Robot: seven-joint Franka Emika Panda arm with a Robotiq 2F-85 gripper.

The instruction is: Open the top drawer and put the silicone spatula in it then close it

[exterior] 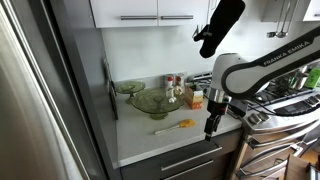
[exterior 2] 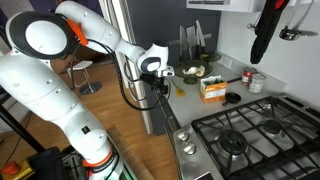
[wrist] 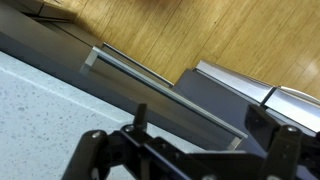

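- The robot's black two-fingered gripper [wrist: 186, 150] hangs spread wide and empty over the front edge of the pale speckled countertop [exterior: 140, 142]. It is above the wide dark grey top drawer [exterior: 186, 163], which looks fully shut.
- The fingers may miss the long horizontal silver bar handle [wrist: 150, 78]. The bar runs slantwise across the wrist view, so a descent without squaring up could leave one finger landing on the bar or on the counter lip.
- The gripper could grab the wrong pull. Another silver bar [wrist: 245, 85] sits just beside the drawer handle and seems to belong to the lower drawer [exterior: 278, 138]; drifting that way would open the wrong front.
- A shallow hold is likely to slip once the pull starts, leaving the drawer barely ajar.
- Pulling at an angle instead of straight out from the cabinet could jam the drawer on its runners.
- The slim yellow-orange silicone spatula [exterior: 172, 127] lies on the counter just beside the gripper in an exterior view, with the green glass bowl [exterior: 150, 102] behind it. A careless sideways swing of the arm could knock the spatula off the edge.
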